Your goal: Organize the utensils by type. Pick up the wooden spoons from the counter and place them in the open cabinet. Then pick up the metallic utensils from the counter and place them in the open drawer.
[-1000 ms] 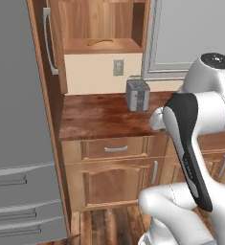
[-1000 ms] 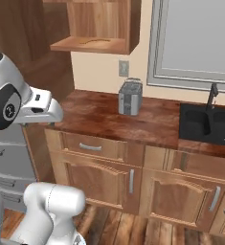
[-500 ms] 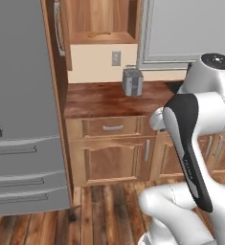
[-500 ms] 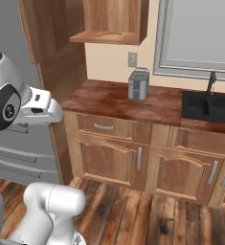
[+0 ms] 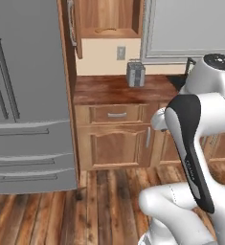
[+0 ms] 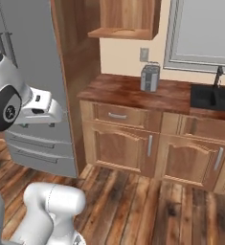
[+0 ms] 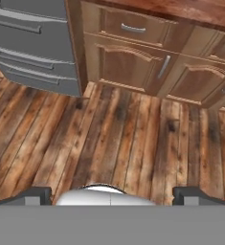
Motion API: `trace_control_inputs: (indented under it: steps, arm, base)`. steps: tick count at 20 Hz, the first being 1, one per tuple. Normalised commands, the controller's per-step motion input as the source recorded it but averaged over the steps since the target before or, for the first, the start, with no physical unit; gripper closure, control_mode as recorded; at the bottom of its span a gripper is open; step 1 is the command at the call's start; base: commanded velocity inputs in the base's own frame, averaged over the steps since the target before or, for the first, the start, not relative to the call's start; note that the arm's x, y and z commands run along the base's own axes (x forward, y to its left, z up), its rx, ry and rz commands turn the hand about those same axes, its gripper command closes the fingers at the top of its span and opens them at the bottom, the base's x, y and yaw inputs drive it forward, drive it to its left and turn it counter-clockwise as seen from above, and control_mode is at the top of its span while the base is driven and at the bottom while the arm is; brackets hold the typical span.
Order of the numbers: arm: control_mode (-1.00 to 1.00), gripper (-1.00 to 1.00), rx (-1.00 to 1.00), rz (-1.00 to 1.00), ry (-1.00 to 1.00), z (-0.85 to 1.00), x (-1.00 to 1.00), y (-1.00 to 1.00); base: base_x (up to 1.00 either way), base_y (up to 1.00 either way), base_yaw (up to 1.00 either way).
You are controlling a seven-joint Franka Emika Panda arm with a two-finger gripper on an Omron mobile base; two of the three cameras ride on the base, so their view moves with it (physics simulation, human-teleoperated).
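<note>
The counter (image 5: 115, 89) (image 6: 128, 91) lies ahead of me across a stretch of floor, dark reddish-brown, with a grey toaster (image 5: 135, 74) (image 6: 150, 78) on it. Above it hangs the open cabinet (image 5: 109, 19) (image 6: 126, 19), its door (image 5: 73, 24) swung to the left. A wooden spoon lies in the open cabinet; the metallic utensils are out of view. The drawer (image 5: 116, 114) (image 6: 121, 116) under the counter looks flush with its frame; the open drawer is out of view. My gripper (image 7: 114, 196) hangs over the wooden floor, open, with nothing between its fingertips (image 7: 35, 196).
A tall grey fridge (image 5: 23, 95) (image 6: 28, 72) stands left of the counter. A dark sink (image 6: 212, 95) with a tap is set in the counter to the right. Base cabinet doors (image 7: 128, 67) run below. Plank floor (image 7: 118, 139) lies between me and the cabinets.
The whole picture has shifted: the base has drawn back from the counter, so the fridge and floor now show more. The arm keeps its pose and the gripper stays open.
</note>
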Motion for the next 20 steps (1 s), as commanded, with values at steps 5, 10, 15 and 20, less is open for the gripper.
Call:
trace_control_inputs:
  steps: [5, 10, 15, 20]
  arm:
    - [1.00, -1.00, 0.00, 0.00, 0.00, 0.00, 0.00, 0.00]
    - [1.00, -1.00, 0.00, 0.00, 0.00, 0.00, 0.00, 0.00]
    - [1.00, -1.00, 0.00, 0.00, 0.00, 0.00, 0.00, 0.00]
    - [1.00, -1.00, 0.00, 0.00, 0.00, 0.00, 0.00, 0.00]
  base:
    - [-0.02, 0.96, -0.03]
    - [0.01, 1.00, -0.08]
    - [0.05, 1.00, -0.04]
    - [0.00, 1.00, 0.05]
